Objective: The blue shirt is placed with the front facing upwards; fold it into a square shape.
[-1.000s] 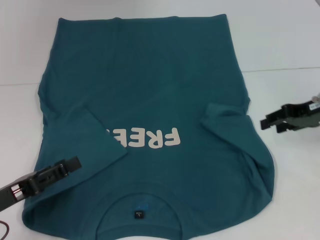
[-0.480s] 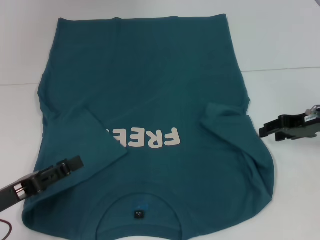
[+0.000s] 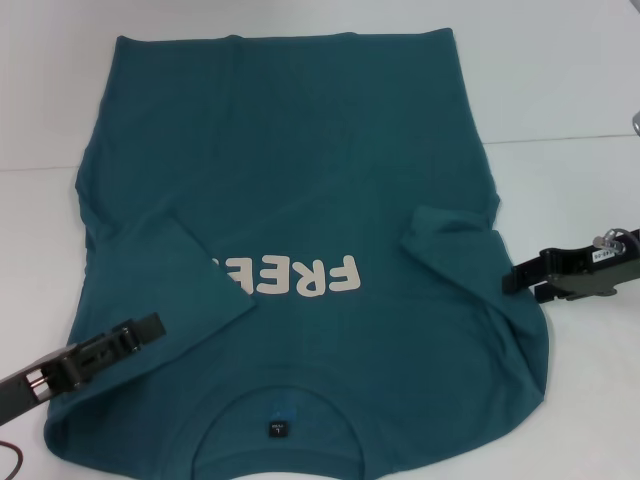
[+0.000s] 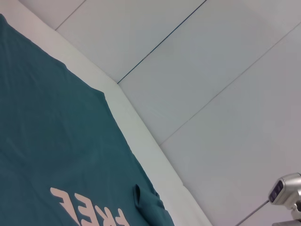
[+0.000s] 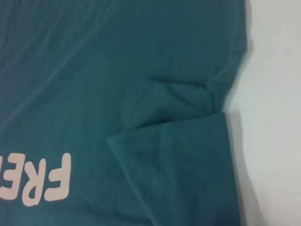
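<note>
**Sleeves could slip or bunch**

White bench [image 3: 560,90] holds the shirt [image 3: 290,180], spread flat with both sleeves already folded in and the neck on the near side. Left gripper [image 3: 150,326] hangs over the near left edge; right gripper [image 3: 512,277] sits at the right edge. Both hold nothing; the right is part open, and I cannot tell how wide the left is. A crooked grab could pull a folded sleeve [image 5: 174,155] loose or wrinkle the cloth.

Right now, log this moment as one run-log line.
blue shirt: flat, front up, sleeves folded in | left gripper: over left sleeve | right gripper: at right shirt edge | fold: incomplete
</note>
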Robot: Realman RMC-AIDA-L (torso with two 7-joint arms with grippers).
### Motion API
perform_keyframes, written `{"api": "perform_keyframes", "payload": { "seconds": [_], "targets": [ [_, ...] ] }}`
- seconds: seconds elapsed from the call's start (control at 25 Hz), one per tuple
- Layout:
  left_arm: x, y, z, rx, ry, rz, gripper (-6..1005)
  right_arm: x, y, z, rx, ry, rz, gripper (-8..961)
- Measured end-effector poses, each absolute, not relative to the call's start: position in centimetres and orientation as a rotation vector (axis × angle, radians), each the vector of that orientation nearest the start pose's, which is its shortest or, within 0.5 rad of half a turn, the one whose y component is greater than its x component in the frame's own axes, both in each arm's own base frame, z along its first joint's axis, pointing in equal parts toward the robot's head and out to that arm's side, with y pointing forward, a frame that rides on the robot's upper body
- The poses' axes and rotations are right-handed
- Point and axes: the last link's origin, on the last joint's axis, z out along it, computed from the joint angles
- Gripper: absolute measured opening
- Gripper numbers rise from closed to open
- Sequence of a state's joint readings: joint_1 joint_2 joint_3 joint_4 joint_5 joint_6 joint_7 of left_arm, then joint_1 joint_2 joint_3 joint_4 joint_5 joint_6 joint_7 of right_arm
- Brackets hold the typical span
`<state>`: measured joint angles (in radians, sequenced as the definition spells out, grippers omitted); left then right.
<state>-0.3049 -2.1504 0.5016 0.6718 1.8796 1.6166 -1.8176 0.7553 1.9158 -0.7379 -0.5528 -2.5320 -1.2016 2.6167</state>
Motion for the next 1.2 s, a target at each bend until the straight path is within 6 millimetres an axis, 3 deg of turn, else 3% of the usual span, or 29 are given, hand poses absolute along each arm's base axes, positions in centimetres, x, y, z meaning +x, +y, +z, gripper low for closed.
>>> {"api": "perform_keyframes", "payload": {
  "seconds": [0.52,1.2],
  "targets": [
    [-31.1,27.2,1.0,-2.197,-1.459,-1.123,876,30.4,40.7,2.7,-1.932,1.848,0.173,557],
    [-31.1,27.1,1.0,-2.199,-1.452,-1.121,876,30.4,41.5,2.3,-1.873,1.817,0.251,554]
  ]
}}
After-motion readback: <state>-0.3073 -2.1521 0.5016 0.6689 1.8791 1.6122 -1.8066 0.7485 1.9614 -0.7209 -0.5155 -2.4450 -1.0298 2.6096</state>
